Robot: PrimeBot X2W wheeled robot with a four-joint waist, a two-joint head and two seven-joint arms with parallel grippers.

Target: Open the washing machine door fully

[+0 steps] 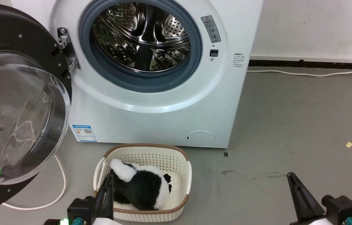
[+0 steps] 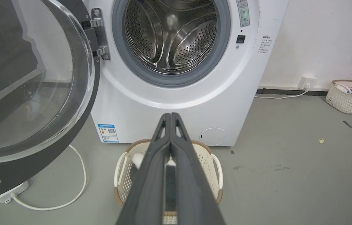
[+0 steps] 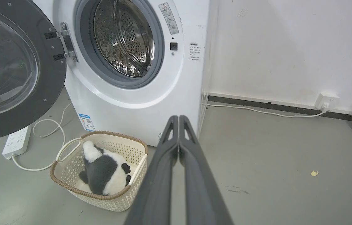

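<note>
The white washing machine (image 1: 151, 109) stands ahead with its steel drum (image 1: 143, 34) exposed inside a grey rubber ring. The washing machine door (image 1: 16, 103), black with a clear glass bowl, is swung wide out to the left on its metal hinge (image 1: 66, 48). It also shows in the left wrist view (image 2: 29, 90) and the right wrist view (image 3: 13, 65). My left gripper (image 1: 109, 179) is shut at the lower left, over the basket, holding nothing. My right gripper (image 1: 290, 176) is shut at the lower right above bare floor, far from the door. Each touches nothing.
A cream basket (image 1: 176, 162) with a black-and-white plush toy (image 1: 144, 187) sits on the floor before the machine. A white cable (image 1: 60, 187) and power strip (image 3: 16, 142) lie under the door. Another basket (image 2: 349, 97) stands by the right wall, near a wall socket (image 3: 327, 100).
</note>
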